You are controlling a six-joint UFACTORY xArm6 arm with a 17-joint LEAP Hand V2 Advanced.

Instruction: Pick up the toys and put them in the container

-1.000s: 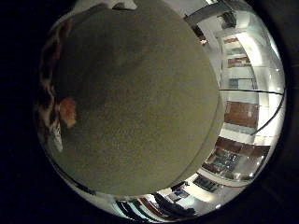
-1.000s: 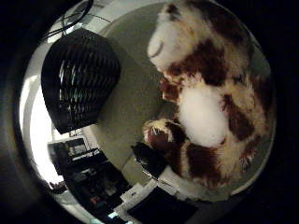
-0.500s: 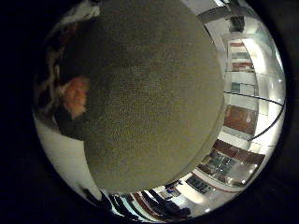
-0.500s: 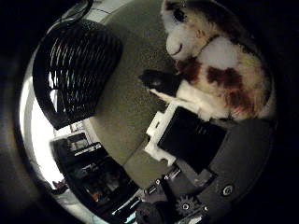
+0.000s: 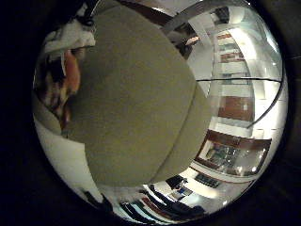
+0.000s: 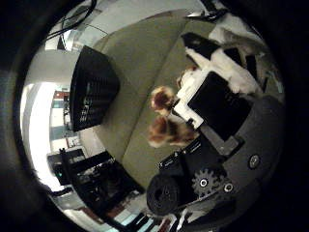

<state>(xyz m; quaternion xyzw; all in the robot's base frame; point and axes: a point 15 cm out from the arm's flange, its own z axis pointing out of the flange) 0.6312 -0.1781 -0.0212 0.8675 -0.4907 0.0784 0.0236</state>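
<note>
1. Curling in across the thumb-side palm view, the right hand (image 6: 212, 130) shows its white and black fingers (image 6: 205, 94) bent over a brown-and-white plush toy (image 6: 164, 130).
2. The plush toy sits close under the palm; two rounded brown-and-cream parts of it poke out beside the fingers, and more white fur (image 6: 236, 72) shows past them. The fingers look closed around it, though the contact itself is partly hidden by the hand's own body.
3. The toy is above or on an olive-green cloth-covered tabletop (image 6: 140, 87); I cannot tell whether it touches the cloth.
4. A black mesh container (image 6: 91, 94) stands on the same cloth, near one edge of the tabletop and well apart from the toy. Its open side is not visible, so its contents cannot be told.
5. In the little-finger-side view the olive cloth (image 5: 141, 108) fills most of the picture, with its edge curving round to the room beyond.
6. At one side of that view, beside the cloth, a strip of the toy shows in brown, orange and white (image 5: 63, 80).
7. Beyond the tabletop edge lie a pale floor (image 5: 66, 160) and dark furniture (image 6: 96, 179).
</note>
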